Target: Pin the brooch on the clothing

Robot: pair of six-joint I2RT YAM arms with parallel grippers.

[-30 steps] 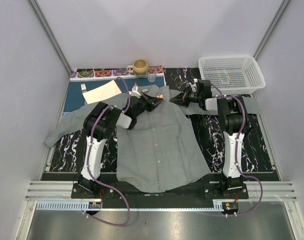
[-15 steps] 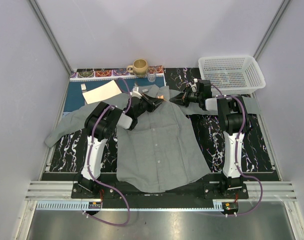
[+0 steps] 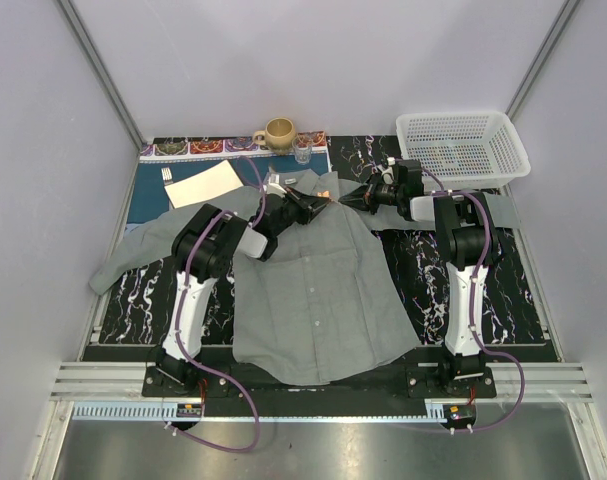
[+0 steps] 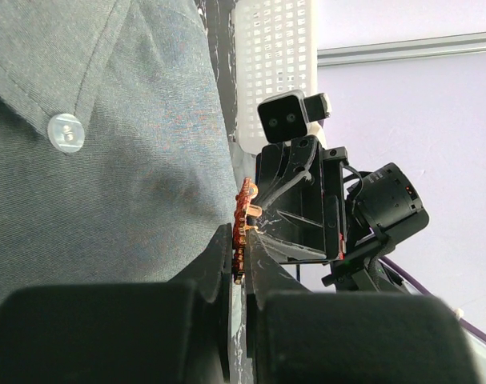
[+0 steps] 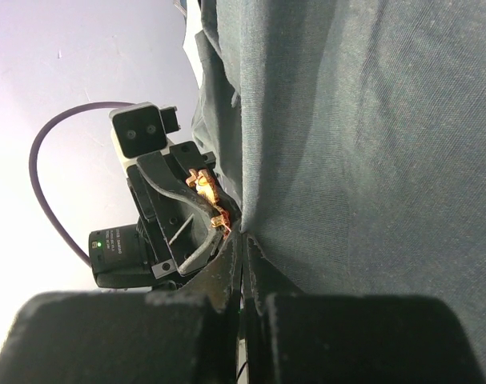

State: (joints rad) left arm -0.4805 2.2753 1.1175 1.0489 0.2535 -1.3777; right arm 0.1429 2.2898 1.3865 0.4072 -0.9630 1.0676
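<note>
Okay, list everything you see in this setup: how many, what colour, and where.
shirt: one, grey, spread over the table's middle
brooch: one, orange-red, at the shirt's collar end
mug: one, tan, far edge
glass: one, clear, right of the mug
basket: one, white, far right
placemat: one, blue, far left
paper sheet: one, cream, on the placemat
table mat: one, black marbled
left gripper: shut on the brooch
right gripper: shut, tips at the shirt's edge
</note>
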